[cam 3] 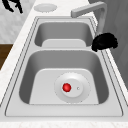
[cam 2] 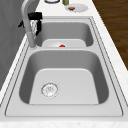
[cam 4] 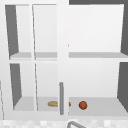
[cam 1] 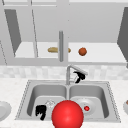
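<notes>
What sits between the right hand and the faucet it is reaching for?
Nothing visible. The right hand is right at the faucet, just under its spout, seemingly touching it. In the right side view the hand sits against the faucet's upright by the sink's back rim.

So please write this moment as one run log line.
right hand: at faucet, curled | left hand: front of left basin | plate: right basin

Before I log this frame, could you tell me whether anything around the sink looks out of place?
A large red ball sits before the sink in the front view. Otherwise nothing odd: right hand at the faucet, small red object on a plate.
</notes>
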Tool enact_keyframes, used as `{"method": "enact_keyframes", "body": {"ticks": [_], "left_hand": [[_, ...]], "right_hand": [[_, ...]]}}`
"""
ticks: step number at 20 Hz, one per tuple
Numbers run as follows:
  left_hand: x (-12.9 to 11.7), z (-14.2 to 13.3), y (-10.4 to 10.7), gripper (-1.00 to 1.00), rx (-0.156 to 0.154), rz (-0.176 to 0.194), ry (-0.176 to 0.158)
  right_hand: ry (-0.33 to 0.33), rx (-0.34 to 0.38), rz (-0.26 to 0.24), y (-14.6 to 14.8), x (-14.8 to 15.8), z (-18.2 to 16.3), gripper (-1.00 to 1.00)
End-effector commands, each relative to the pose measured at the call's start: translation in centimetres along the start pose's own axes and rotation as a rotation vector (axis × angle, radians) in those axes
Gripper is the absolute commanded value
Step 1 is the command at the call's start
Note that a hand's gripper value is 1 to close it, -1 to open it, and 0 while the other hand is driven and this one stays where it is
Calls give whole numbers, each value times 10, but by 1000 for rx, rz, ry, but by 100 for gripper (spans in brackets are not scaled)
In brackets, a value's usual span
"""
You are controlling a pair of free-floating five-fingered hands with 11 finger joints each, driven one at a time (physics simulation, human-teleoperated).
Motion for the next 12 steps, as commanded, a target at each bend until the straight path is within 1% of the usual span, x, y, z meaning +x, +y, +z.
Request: {"method": "enact_keyframes", "body": {"ticks": [1, 2, 4, 7, 10, 11, 12], "left_hand": [[0, 0, 0, 0, 0, 0, 0], [0, 0, 0, 0, 0, 0, 0], [0, 0, 0, 0, 0, 0, 0], [0, 0, 0, 0, 0, 0, 0], [0, 0, 0, 0, 0, 0, 0], [0, 0, 0, 0, 0, 0, 0], [0, 0, 0, 0, 0, 0, 0]], "right_hand": [[51, 70, 15, -8, 15, 0, -100], [67, 91, 34, -8, 17, 5, -100], [85, 108, 59, -4, 24, 14, -100], [114, 126, 74, 0, 32, 24, -100], [122, 151, 119, 4, 42, 36, -100], [119, 147, 151, 7, 48, 38, -100], [119, 144, 169, 7, 53, 40, -100]]}}
